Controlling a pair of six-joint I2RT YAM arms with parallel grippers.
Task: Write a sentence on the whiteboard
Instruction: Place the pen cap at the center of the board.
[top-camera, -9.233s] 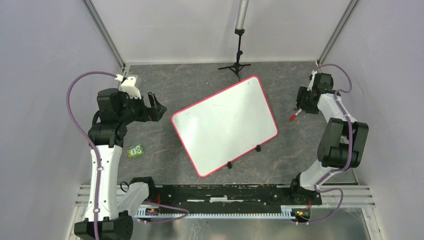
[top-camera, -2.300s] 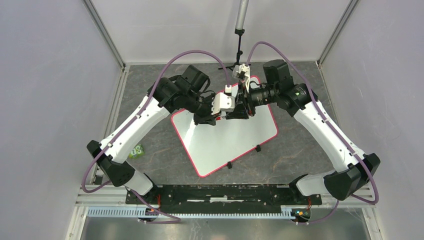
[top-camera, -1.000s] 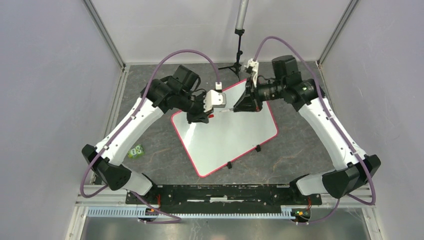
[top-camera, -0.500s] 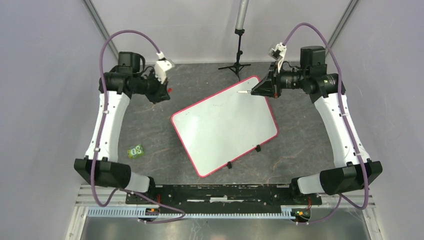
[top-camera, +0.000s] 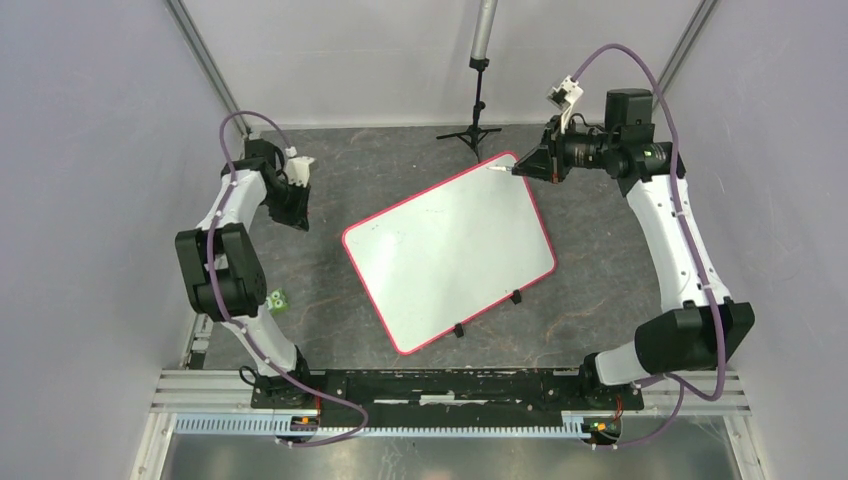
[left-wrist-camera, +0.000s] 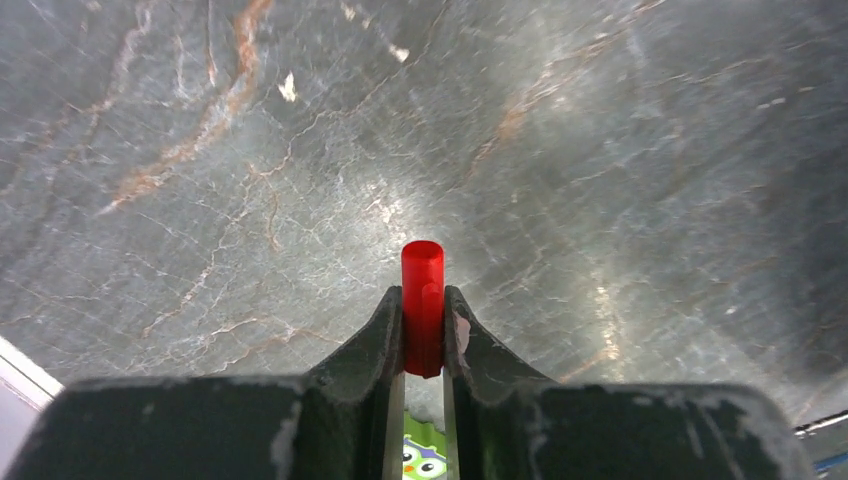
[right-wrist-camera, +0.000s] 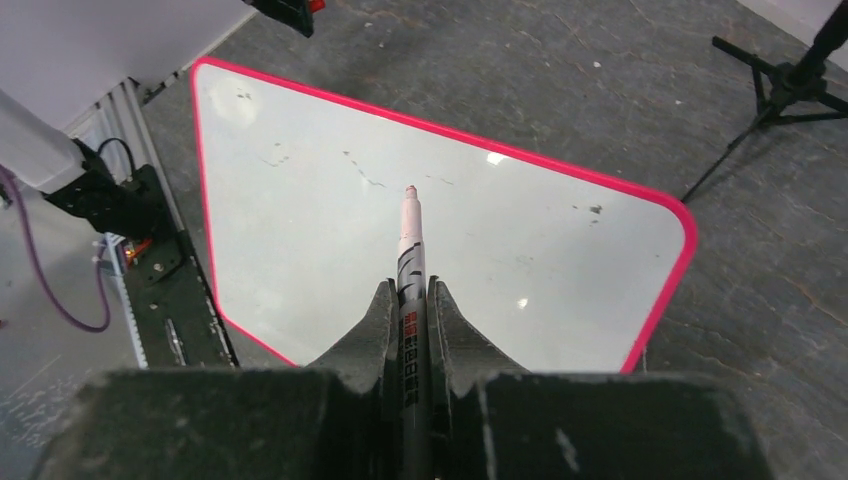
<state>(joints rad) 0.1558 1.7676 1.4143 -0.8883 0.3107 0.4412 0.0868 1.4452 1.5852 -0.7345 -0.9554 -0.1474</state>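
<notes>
The whiteboard (top-camera: 450, 250) lies tilted on the dark table, white with a red-pink rim. No sentence is in view on it, only faint dark specks (right-wrist-camera: 360, 170). My right gripper (top-camera: 535, 163) hovers at the board's far right corner, shut on an uncapped marker (right-wrist-camera: 409, 230). The marker tip (top-camera: 497, 170) points over the board's far edge. My left gripper (top-camera: 298, 212) is off the board at the far left, low over the bare table. It is shut on the red marker cap (left-wrist-camera: 422, 265), which sticks out past the fingertips.
A small green owl-printed block (top-camera: 272, 300) lies on the table near the left arm's base and shows between the left fingers (left-wrist-camera: 425, 458). A black tripod stand (top-camera: 475, 135) stands behind the board. Two black clips (top-camera: 517, 297) sit on the board's near edge.
Both grippers have drawn apart from the middle of the board. The left one swung far left with the cap. The right one pulled back to the far right corner with the marker.
</notes>
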